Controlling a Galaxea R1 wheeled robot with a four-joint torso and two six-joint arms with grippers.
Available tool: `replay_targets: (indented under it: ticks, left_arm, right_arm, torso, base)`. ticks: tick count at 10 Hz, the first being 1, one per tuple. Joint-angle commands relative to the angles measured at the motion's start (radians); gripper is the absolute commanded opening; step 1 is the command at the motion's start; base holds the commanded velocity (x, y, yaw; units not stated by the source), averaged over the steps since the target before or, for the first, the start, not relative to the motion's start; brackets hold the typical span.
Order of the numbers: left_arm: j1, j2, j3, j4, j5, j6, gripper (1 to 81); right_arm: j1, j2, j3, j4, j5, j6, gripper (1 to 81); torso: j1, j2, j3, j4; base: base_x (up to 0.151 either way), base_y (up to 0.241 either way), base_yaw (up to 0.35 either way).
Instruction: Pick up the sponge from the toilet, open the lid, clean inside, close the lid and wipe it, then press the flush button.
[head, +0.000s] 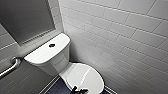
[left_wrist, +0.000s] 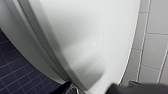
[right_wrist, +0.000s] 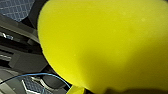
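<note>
Wall (head: 120, 32): white tile, close along one side of the toilet; little room to swing there.
Toilet (head: 47, 58): white and glossy, with the flat-topped tank set in the corner and the bowl toward the robot.
Lid (head: 85, 75): lying flat on the bowl, bare, not yet raised.
Sponge (right_wrist: 105, 42): yellow, off the toilet, close against the right wrist camera with the robot's own body and the floor behind it.
Right gripper: fingers hidden by the sponge; judged clamped on it, since it hangs clear of any support.
Left gripper (head: 79, 90): at the lid's front edge. In the left wrist view its dark fingers (left_wrist: 135, 89) stand apart with the lid's rim between them, clasping nothing.
Flush button (head: 52, 45): dark and round, on the tank top, well apart from the left gripper.
Step in hand (judged): opening the lid.
Method: seat one finger under the lid's front lip only, not under the layer below it. The plastic looks slippery, so a shallow hook may slip. Lift in an arc about the tank-end hinge. Keep the sponge arm clear of the swing.
</note>
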Motion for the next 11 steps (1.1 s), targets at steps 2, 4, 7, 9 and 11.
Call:
replay_targets:
  ticks: [2, 4, 7, 9, 11]
  left_arm:
    - [-0.146, -0.021, 0.092, 0.082, -0.109, 0.018, 81.1]
    - [-0.146, -0.017, 0.087, 0.083, -0.109, 0.018, 81.1]
    - [-0.146, -0.015, 0.089, 0.083, -0.109, 0.018, 81.1]
    - [-0.147, -0.041, 0.144, 0.085, -0.127, 0.018, 81.1]
    - [-0.15, -0.067, 0.197, 0.085, -0.141, 0.016, 81.1]
  right_arm:
    - [-0.032, -0.028, 0.028, -0.008, -0.077, 0.004, 1.0]
    - [-0.034, -0.033, 0.031, -0.008, -0.075, 0.006, 1.0]
    - [-0.032, -0.036, 0.031, -0.006, -0.075, 0.006, 1.0]
    - [-0.031, -0.034, 0.031, -0.008, -0.075, 0.006, 1.0]
    - [-0.028, -0.03, 0.031, -0.006, -0.075, 0.006, 1.0]
  torso:
    - [0.0, 0.0, 0.0, 0.0]
    - [0.0, 0.0, 0.0, 0.0]
    - [0.0, 0.0, 0.0, 0.0]
    - [0.0, 0.0, 0.0, 0.0]
    - [0.0, 0.0, 0.0, 0.0]
  base:
    - [0.0, 0.0, 0.0]
    - [0.0, 0.0, 0.0]
    - [0.0, 0.0, 0.0]
    - [0.0, 0.0, 0.0]
    - [0.0, 0.0, 0.0]
